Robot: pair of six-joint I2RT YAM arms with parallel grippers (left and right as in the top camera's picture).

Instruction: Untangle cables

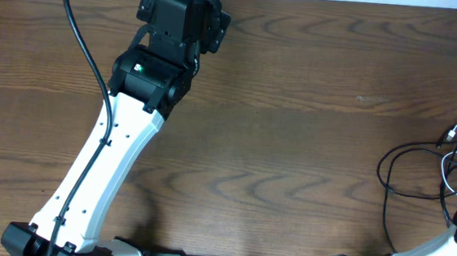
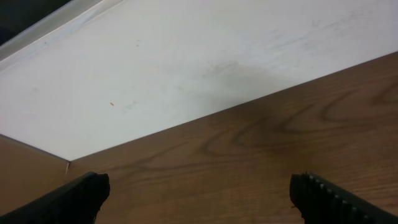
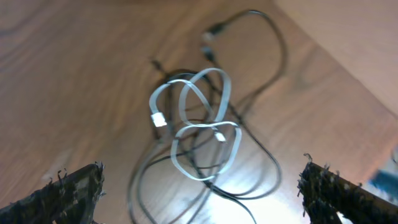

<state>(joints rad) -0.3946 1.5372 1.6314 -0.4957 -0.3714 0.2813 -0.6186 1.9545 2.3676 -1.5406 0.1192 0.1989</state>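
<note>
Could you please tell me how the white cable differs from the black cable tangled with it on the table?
The white cable looks flat and broader; the black cable is thinner. The white cable is wound in small tight loops at the middle; the black cable sweeps in wider loops around it. Both lie on the wooden table, crossing each other in one tangle.

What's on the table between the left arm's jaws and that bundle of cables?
Just bare wooden table before the cables, as the overhead view shows.
</note>
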